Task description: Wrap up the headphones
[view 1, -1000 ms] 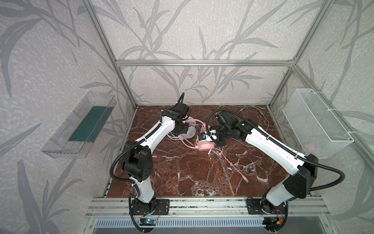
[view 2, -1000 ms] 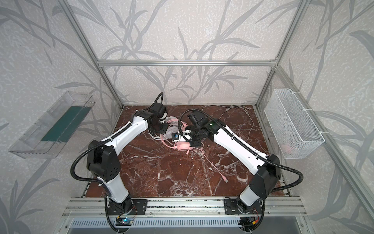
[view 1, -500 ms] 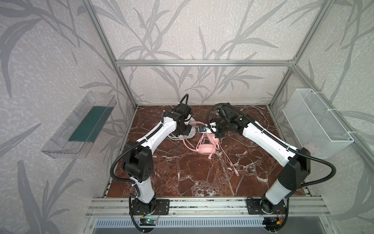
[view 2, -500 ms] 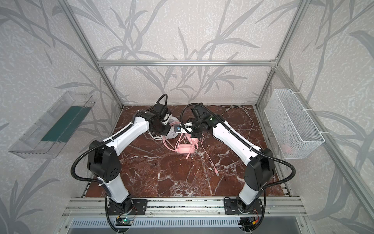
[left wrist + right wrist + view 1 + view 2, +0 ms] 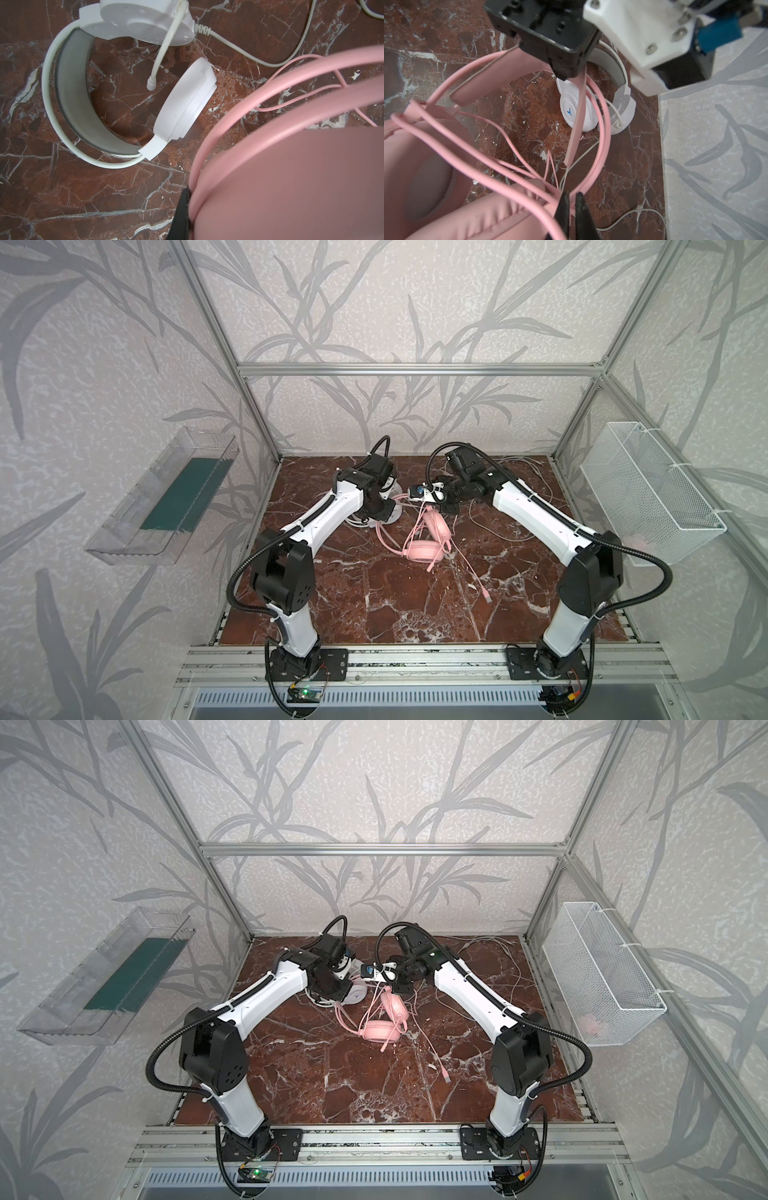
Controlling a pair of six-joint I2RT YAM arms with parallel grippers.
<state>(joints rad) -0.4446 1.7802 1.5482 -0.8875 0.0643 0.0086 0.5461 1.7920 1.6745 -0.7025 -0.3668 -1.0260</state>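
The pink headphones (image 5: 424, 549) hang tilted, the lower cup on the marble floor and the headband raised. My left gripper (image 5: 566, 72) is shut on the headband's pink strap (image 5: 577, 116); the strap fills the lower right of the left wrist view (image 5: 291, 176). My right gripper (image 5: 572, 202) sits at the headband wires beside the upper cup. Its jaws are almost together, opening slightly at the thin pink cable (image 5: 517, 155). The cable's free end (image 5: 487, 596) trails across the floor. The white headphones (image 5: 392, 514) (image 5: 182, 104) lie under my left arm.
A white cable (image 5: 528, 472) loops over the back right of the floor. A white wire basket (image 5: 648, 497) hangs on the right wall, a clear tray (image 5: 166, 497) with a green base on the left wall. Aluminium posts frame the cell.
My right gripper has gone from beside the lower pink cup back to the headband top near my left gripper, dragging the pink cable along. The left arm has barely shifted.
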